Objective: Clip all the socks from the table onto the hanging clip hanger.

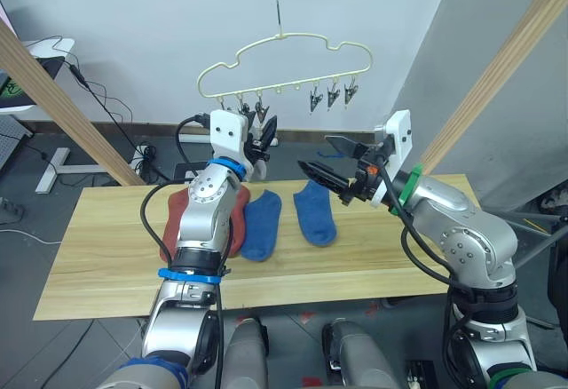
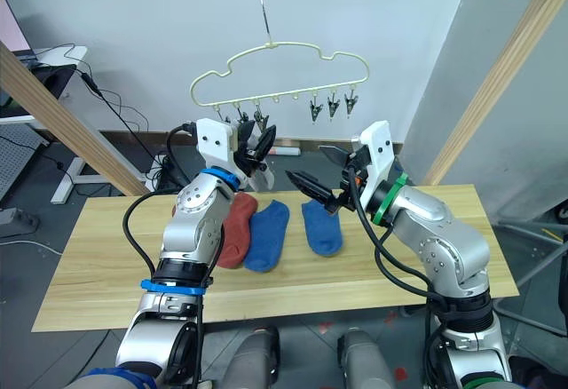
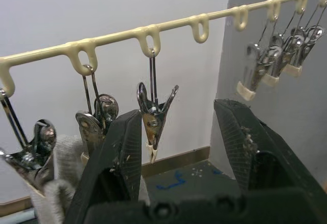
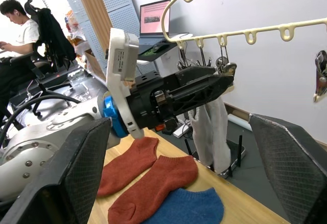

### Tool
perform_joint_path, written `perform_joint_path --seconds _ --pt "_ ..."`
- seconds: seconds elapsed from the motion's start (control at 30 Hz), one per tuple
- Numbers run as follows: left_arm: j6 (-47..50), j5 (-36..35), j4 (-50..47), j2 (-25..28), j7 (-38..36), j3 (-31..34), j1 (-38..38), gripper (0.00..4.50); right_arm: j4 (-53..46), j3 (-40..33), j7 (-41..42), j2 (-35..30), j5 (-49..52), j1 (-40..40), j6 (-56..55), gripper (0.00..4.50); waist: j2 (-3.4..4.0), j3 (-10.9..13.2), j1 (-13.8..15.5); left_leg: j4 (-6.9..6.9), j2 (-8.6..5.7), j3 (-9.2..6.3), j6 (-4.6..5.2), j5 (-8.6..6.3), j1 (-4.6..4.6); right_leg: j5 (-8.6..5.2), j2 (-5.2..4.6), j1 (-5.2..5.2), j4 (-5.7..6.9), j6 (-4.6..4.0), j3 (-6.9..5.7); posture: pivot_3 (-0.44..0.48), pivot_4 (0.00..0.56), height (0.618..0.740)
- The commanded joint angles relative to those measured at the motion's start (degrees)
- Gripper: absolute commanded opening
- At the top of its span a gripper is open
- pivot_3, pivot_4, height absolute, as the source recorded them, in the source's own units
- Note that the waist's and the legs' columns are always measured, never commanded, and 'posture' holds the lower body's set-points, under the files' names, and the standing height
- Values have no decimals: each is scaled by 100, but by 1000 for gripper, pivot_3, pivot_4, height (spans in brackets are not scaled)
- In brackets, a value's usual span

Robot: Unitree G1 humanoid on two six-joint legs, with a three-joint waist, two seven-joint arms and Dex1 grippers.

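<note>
The clip hanger [image 1: 282, 67] is hanging from the pole above the table [image 1: 106, 269], and all places here are given relative to it. The left gripper [image 1: 264, 137] is hovering just under the hanger's left-hand clips, fingers spread and empty, with one free clip [image 3: 153, 116] dangling between them; two grey socks [image 4: 212, 132] are hanging from the neighbouring clips. The right gripper [image 1: 337, 162] is poised a little higher, below the hanger's middle, also wide open and holding nothing. Two blue socks [image 1: 288, 218] and two red socks [image 4: 145, 175] are lying flat on the table well below the hanger, their long axes running away from the robot. The blue pair appears nearer the right gripper, so the reach is probably downward.
</note>
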Motion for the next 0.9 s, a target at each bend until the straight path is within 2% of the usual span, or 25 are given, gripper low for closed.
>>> perform_joint_path --seconds 0.03,0.3,0.9 --pt "-265 60 45 -18 -16 49 -218 2463 -267 -130 -46 -36 108 -101 -39 4500 0 0 -1 0 0 1 0 0 0 0 0 0 0 0 1 -62 223 740" --pt "-508 77 458 -76 -85 42 -525 2463 -254 -124 -95 -76 156 -113 -44 4500 0 0 -2 0 -1 2 0 0 0 0 0 0 0 0 2 -67 224 740" --pt "-672 208 743 -135 -126 25 -672 2463 -253 -124 -170 -78 158 -82 -75 4500 0 0 -6 1 0 1 0 0 0 0 1 0 1 0 1 -78 223 740"
